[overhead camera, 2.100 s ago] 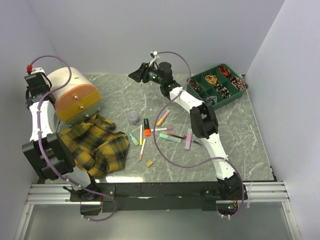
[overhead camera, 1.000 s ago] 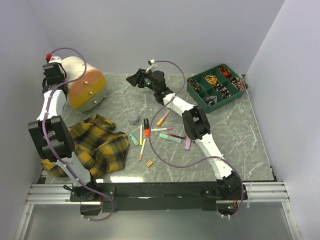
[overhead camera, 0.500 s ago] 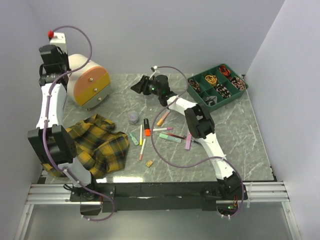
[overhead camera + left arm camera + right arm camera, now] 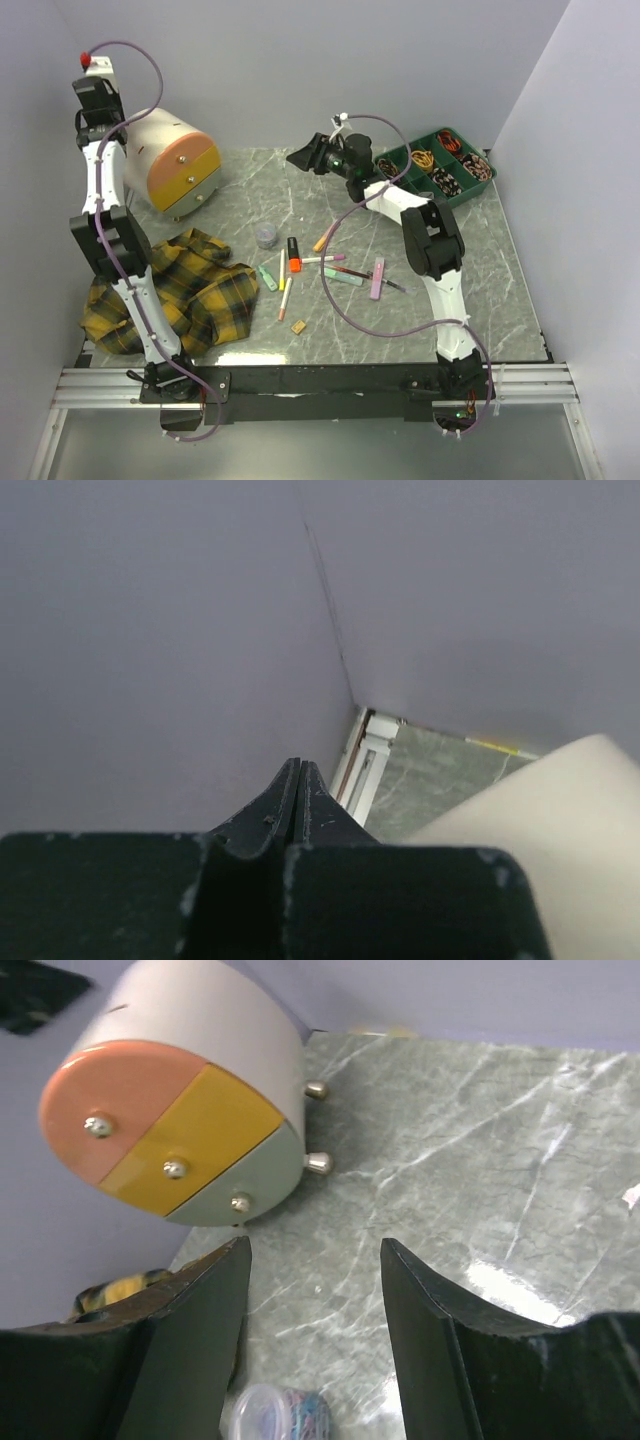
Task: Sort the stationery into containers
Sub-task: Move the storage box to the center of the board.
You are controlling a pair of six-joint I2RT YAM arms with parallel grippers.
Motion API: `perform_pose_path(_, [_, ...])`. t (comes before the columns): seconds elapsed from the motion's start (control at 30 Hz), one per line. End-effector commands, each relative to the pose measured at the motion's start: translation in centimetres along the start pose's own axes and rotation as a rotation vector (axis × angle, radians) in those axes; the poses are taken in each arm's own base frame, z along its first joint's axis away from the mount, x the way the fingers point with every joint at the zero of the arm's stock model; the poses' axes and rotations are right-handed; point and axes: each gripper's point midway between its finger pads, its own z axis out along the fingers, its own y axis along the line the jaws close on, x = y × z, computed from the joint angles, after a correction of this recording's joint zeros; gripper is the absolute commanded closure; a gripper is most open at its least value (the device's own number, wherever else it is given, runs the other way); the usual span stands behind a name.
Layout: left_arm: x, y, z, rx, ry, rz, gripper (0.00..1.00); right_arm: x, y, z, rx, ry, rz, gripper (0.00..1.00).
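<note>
I see the mini chest (image 4: 175,165) facing lower right; left jaws shut, right jaws parted, both empty.

The table (image 4: 480,1160) looked like grey-green marbled stone, polished enough to catch a glare. The mini chest (image 4: 200,1020) had a smooth, matt cream shell, and its 3 small knobs (image 4: 175,1169) shone like metal. The plaid cloth (image 4: 205,290) was soft, rumpled fabric; the round pot (image 4: 275,1410) was clear plastic.
</note>
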Motion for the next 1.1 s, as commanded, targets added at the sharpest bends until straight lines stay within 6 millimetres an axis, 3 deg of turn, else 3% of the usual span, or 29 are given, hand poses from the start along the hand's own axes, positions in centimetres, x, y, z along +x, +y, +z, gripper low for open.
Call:
perform_pose_path(0.0, [-2.2,0.3,0.3,-0.028,-0.052,-0.025,0.99,-2.4,4.6,-1.3,-0.095,-0.045,-0.078,0.37])
perform_pose_path(0.17, [-0.5,0.6,1.6,-0.052,-0.033,-0.015,0.99,-1.8,4.8,-1.9,-0.1,-0.029,-0.073,0.37])
perform_pose_path(0.3, [1.1,-0.8,2.0,0.014,0.018,-0.021,0.99,-1.6,4.8,-2.1,-0.097,-0.019,-0.073,0.37])
perform_pose_path(0.43, [2.7,-3.4,1.1,0.096,0.074,-0.045,0.99,-1.3,4.5,-2.4,-0.089,-0.01,-0.07,0.36])
perform_pose_path(0.47, [4.4,-4.5,0.8,0.116,0.115,-0.049,0.99,-1.3,4.6,-2.3,-0.09,-0.008,-0.074,0.36])
perform_pose_path(0.53, [4.6,-5.5,-0.2,0.139,0.126,-0.058,0.99,-1.3,4.5,-2.4,-0.086,-0.006,-0.077,0.36])
perform_pose_path(0.57, [6.1,-6.7,-0.5,0.159,0.16,-0.068,0.99,-1.3,4.4,-2.4,-0.084,-0.004,-0.078,0.36])
perform_pose_path(0.63, [6.7,-7.7,-1.2,0.178,0.18,-0.086,0.99,-1.4,4.5,-2.4,-0.083,-0.005,-0.083,0.36])
perform_pose_path(0.87, [11.1,-14.3,-4.3,0.297,0.308,-0.129,0.99,-1.5,4.4,-2.7,-0.078,-0.002,-0.096,0.35])
perform_pose_path(1.0, [12.3,-16.8,-5.7,0.341,0.342,-0.146,0.99,-1.3,4.2,-3.1,-0.07,0.005,-0.097,0.35])
perform_pose_path(1.07, [11.3,-17.3,-5.8,0.344,0.319,-0.168,0.99,-1.4,4.1,-3.3,-0.067,0.004,-0.104,0.35])
